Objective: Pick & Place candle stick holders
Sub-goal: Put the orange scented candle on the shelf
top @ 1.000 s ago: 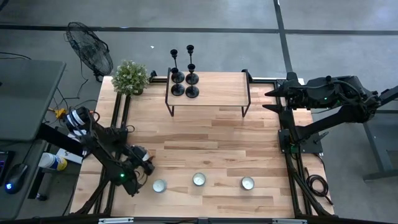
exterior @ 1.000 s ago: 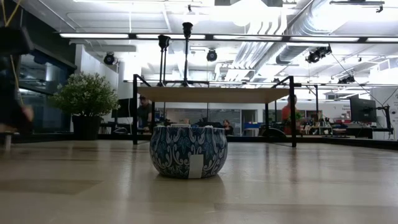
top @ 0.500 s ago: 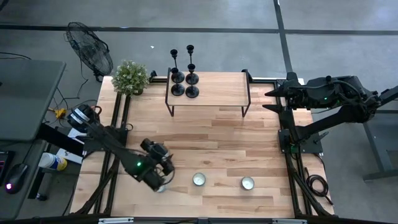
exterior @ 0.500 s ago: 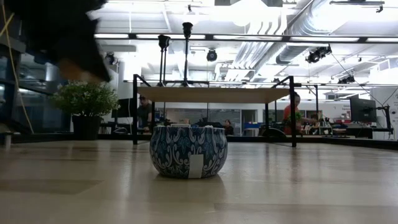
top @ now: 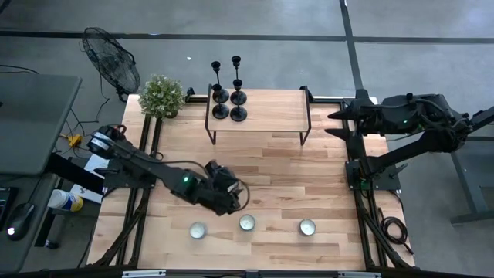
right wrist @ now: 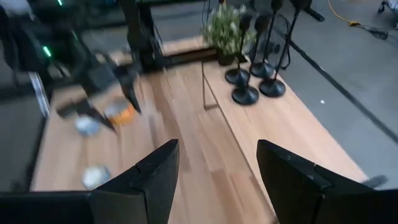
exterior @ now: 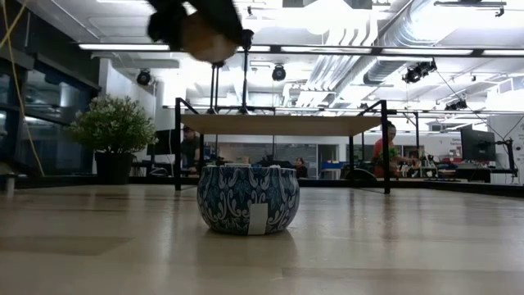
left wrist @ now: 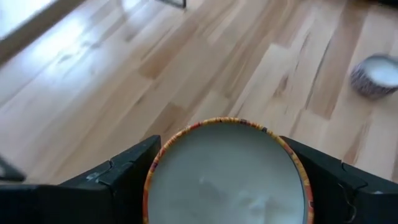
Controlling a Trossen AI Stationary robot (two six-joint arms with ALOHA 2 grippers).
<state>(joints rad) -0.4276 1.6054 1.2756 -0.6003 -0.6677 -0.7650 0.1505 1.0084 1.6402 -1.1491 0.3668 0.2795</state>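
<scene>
**Left arm held a candle tin above the table while black candlesticks stood on the raised shelf**

The left gripper (top: 231, 194) hung over the middle of the wooden table (top: 324, 181), just left of centre in the overhead frame, its fingers clamped on either side of a round candle tin (left wrist: 227, 171) with an orange-patterned rim and white wax, as the left wrist camera showed. In the low view the gripper (exterior: 201, 29) appeared at the top of the frame, left of centre, carrying the tin clear of the tabletop.

Three more candle tins sat in a row along the lower part of the overhead frame: one at lower left (top: 197, 230), one in the middle (top: 247, 223) and one to the right (top: 307, 227). The blue-patterned tin (exterior: 248, 199) filled the centre of the low view.

The four candle stick holders (top: 228, 94) stood upright in a tight cluster at the left end of the raised shelf (top: 270, 112), upper centre of the overhead frame, well apart from both grippers. A potted plant (top: 161, 96) stood just left of the shelf, a floor fan (top: 112, 62) beyond it at upper left.

The right gripper (top: 345, 116) waited at the table's upper right edge, its fingers (right wrist: 155, 168) spread with nothing between them. People were visible in the room behind the table in the low view.
</scene>
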